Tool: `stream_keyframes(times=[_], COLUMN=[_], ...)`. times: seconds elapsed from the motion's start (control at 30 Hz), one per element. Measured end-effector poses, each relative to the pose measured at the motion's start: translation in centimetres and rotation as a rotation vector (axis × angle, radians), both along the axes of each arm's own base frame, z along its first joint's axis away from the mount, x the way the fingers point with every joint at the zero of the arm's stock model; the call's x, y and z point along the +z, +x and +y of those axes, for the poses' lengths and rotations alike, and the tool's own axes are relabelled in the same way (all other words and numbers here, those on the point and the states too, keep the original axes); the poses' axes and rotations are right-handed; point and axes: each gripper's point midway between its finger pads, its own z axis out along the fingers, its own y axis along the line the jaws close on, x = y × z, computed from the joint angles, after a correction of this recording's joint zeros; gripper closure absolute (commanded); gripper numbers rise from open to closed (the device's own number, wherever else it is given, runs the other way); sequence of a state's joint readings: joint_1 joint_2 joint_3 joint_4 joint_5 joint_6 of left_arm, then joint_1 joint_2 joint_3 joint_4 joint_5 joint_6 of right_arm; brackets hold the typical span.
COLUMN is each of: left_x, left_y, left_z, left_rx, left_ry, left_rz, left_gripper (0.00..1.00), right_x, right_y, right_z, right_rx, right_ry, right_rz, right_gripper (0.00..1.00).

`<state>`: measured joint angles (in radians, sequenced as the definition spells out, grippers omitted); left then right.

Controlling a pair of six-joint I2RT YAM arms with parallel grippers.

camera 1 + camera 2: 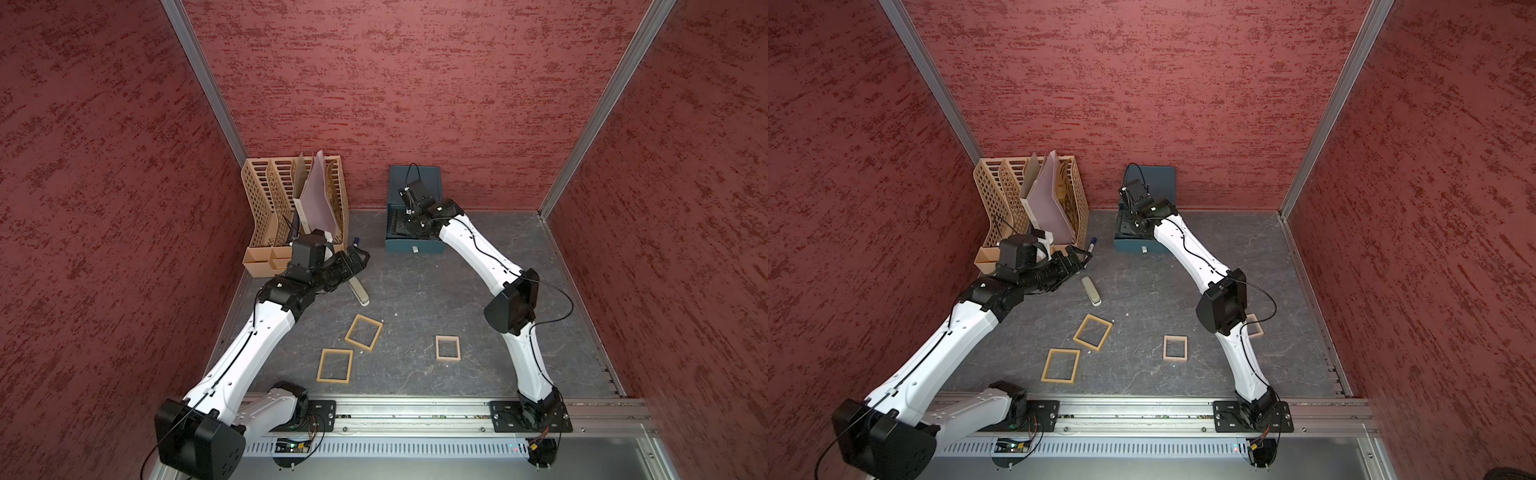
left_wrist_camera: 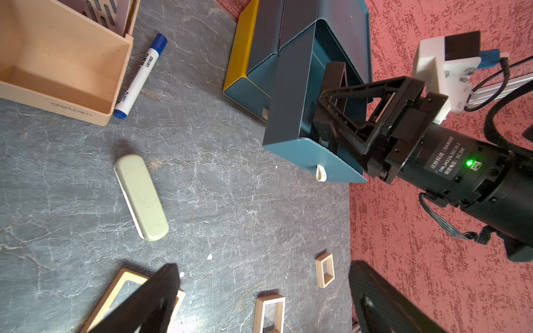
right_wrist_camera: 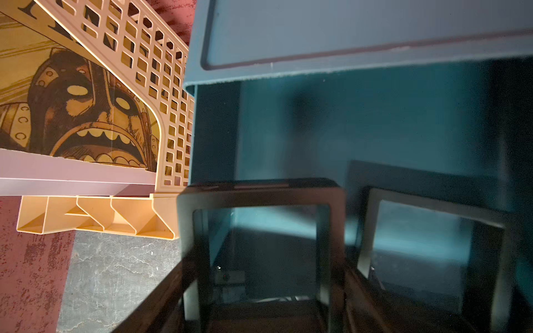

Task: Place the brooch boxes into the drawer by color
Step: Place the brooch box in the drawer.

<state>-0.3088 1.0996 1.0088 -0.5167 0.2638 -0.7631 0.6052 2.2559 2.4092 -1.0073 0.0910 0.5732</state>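
Six brooch boxes show: four tan and two black. Three tan ones lie flat on the worktop (image 1: 415, 291) toward its front edge. They are a tilted tan frame (image 1: 363, 332), a second tan frame (image 1: 334, 365) just beside it, and a third tan frame (image 1: 447, 348) apart to the right. The fourth tan frame (image 1: 1257, 327) is mostly hidden behind the right arm in a top view.

Both black ones sit inside the open drawer (image 2: 288, 101) of the teal cabinet at the worktop's back edge. The right hand (image 2: 323, 118) reaches into that drawer, clamped on the held black frame (image 3: 259, 196). The other black frame (image 3: 418, 178) lies beside it, dim and partly cut off. The left hand (image 1: 360, 258) hangs over the worktop, fingers wide apart with nothing between them.

All the boxes are thin square rims with see-through centres. There is also one smooth, rounded beige block (image 1: 360, 293) and one blue-capped marker (image 2: 141, 75). One lattice-walled tan organiser (image 1: 266, 199) stands in the back-left corner. The worktop is dark and veined like stone.
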Motion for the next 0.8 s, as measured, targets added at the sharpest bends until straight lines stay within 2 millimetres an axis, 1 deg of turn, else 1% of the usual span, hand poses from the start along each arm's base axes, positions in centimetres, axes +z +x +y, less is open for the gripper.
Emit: stream_keyframes(times=[0.13, 0.4, 0.6, 0.8], left_x=[0.2, 0.5, 0.5, 0.5], left_y=[0.0, 0.1, 0.1, 0.1], left_z=[0.0, 0.0, 0.0, 0.0], left_rx=[0.001, 0.001, 0.001, 0.001], left_ry=[-0.001, -0.002, -0.002, -0.002], left_rz=[-0.005, -0.008, -0.009, -0.009], left_gripper=[0.04, 0.04, 0.04, 0.04], right_x=[-0.1, -1.6, -1.7, -1.8], right_y=[0.1, 0.4, 0.5, 0.5], right_z=[0.1, 0.2, 0.1, 0.0], right_rx=[-0.002, -0.007, -0.008, -0.01], right_ry=[0.003, -0.003, 0.005, 0.007], right_rz=[0.002, 0.029, 0.036, 0.04], right_gripper=[0.39, 0.37, 0.35, 0.29])
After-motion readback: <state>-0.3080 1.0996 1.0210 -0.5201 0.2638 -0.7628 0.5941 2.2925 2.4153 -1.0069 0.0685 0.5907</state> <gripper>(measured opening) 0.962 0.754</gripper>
